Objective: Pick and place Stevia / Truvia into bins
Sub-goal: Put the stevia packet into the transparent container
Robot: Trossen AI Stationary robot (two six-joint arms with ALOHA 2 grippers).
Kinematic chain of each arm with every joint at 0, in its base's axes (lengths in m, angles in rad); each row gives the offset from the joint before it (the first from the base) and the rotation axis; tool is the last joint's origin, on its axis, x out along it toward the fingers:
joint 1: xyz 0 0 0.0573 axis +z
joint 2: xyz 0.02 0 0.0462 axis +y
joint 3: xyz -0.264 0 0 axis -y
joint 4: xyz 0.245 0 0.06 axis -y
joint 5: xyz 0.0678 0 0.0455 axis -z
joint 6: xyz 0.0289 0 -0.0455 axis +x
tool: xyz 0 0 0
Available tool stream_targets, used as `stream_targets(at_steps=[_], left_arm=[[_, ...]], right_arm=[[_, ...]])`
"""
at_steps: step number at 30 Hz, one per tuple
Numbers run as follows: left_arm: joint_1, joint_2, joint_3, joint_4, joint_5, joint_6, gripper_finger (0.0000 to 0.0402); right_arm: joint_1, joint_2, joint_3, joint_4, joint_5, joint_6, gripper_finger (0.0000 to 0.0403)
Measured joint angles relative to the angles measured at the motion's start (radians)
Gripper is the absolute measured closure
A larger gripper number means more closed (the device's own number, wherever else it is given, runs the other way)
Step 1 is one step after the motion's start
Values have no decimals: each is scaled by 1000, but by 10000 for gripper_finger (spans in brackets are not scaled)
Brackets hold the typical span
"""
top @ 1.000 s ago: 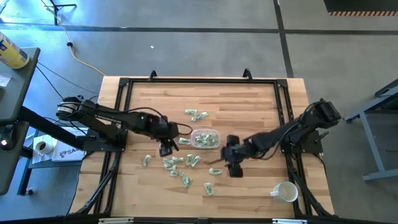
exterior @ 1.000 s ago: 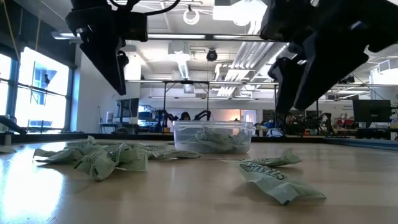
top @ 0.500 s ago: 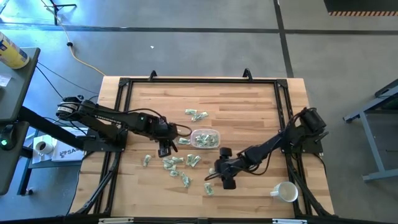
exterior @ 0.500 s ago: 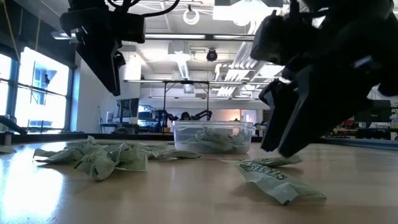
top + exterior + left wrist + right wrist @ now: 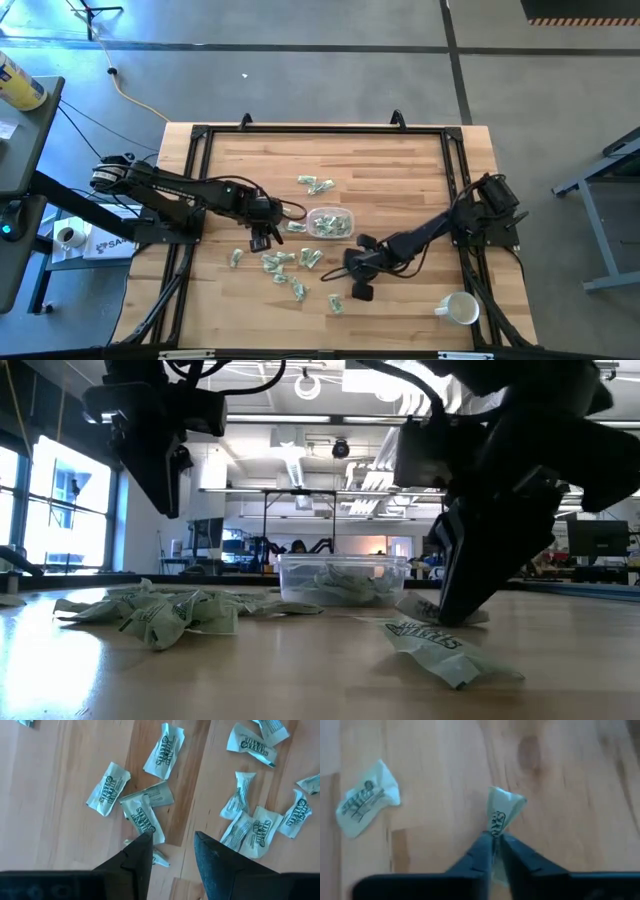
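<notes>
One Stevia packet (image 5: 501, 815) pinched in right claw (image 5: 493, 840) on worktop (image 5: 445, 765); left claw (image 5: 172, 845) apart above scattered packets (image 5: 150, 815).

The wooden worktop (image 5: 400, 180) stands on a grey floor (image 5: 300, 80) with dark lines across it, a white mug (image 5: 458, 308) sits near one corner, and behind it a big room has bright windows (image 5: 60, 510), ceiling lights (image 5: 308, 382) and desks far off.
</notes>
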Motion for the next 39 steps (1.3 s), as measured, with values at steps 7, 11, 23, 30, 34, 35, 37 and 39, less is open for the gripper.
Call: stream_targets(at_steps=[7,11,23,30,34,35,37,39], left_arm=[[0,0,0,-18,-22,10,223],[0,-1,0,-54,-107,2,222],[63,-1,-7,-106,-150,-105,222],[126,-1,-104,29,-16,-164,212],[125,20,-134,132,-2,-194,166],[125,27,-134,150,2,-209,151],[125,49,-134,173,6,-232,120],[125,66,-134,187,23,-233,94]], right_arm=[[-110,-90,164,-254,-81,-78,396],[-197,-192,219,-344,49,-202,391],[-398,-132,219,-280,-141,-286,228],[-371,-202,219,-345,-6,-298,105],[-347,-225,219,-435,46,-307,83],[-343,-229,218,-452,57,-300,82],[-337,-235,218,-466,69,-276,81],[-332,-236,218,-466,68,-256,81]])
